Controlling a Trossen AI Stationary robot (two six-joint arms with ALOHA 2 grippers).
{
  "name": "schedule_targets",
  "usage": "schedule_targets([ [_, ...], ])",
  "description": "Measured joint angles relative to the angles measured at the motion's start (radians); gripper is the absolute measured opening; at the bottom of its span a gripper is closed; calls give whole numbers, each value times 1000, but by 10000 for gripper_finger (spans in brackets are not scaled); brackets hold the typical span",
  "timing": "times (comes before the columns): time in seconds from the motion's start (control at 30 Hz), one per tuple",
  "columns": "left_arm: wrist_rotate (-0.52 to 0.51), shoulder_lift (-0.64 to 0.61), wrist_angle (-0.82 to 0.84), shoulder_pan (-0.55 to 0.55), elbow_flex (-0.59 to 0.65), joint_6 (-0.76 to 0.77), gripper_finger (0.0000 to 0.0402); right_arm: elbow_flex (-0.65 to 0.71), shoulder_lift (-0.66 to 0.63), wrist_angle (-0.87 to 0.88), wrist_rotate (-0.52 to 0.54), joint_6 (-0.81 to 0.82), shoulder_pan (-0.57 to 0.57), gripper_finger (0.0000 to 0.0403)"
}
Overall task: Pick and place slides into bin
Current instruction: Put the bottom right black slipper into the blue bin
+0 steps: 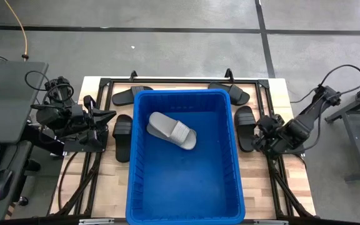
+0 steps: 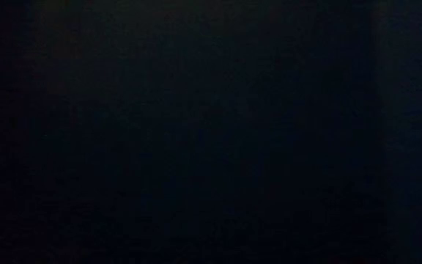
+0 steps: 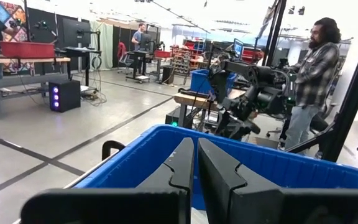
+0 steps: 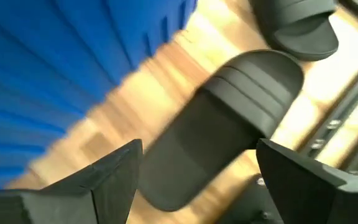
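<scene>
While its jaws gape, right gripper (image 4: 197, 180) straddles black slide (image 4: 229, 118).

One grey slide (image 1: 171, 130) inside blue bin (image 1: 184, 200), four black slides (image 1: 122, 137) around it.

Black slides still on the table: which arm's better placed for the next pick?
Right. The right gripper is open, fingers straddling a black slide beside the bin. The left gripper is shut, parked at the bin's left side over no slide.
</scene>
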State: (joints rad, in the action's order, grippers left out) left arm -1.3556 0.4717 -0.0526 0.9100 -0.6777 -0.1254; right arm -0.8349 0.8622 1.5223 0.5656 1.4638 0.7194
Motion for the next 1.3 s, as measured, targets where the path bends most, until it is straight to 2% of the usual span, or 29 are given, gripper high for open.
schedule_targets([
  [0.2, 0, 0, 0, 0, 0, 25, 14, 0, 117, -146, -123, -300, -81, 300],
  [0.37, 0, 7, 2, 0, 0, 28, 14, 0, 253, -191, -189, -448, -154, 300],
  [0.63, 9, 18, 11, 0, 0, 25, 14, 0, 362, -186, -186, -473, -277, 300],
  [0.8, 9, 17, 8, 0, 0, 26, 14, 0, 394, -175, -203, -572, -348, 300],
  [0.97, 16, 17, 3, 0, 0, 27, 14, -1, 404, -183, -249, -597, -402, 300],
  [1.17, 23, 17, 2, 0, 0, 41, 14, -2, 394, -140, -235, -582, -409, 300],
  [1.3, 19, 17, 2, 0, 0, 48, 14, -2, 380, -158, -304, -582, -434, 300],
])
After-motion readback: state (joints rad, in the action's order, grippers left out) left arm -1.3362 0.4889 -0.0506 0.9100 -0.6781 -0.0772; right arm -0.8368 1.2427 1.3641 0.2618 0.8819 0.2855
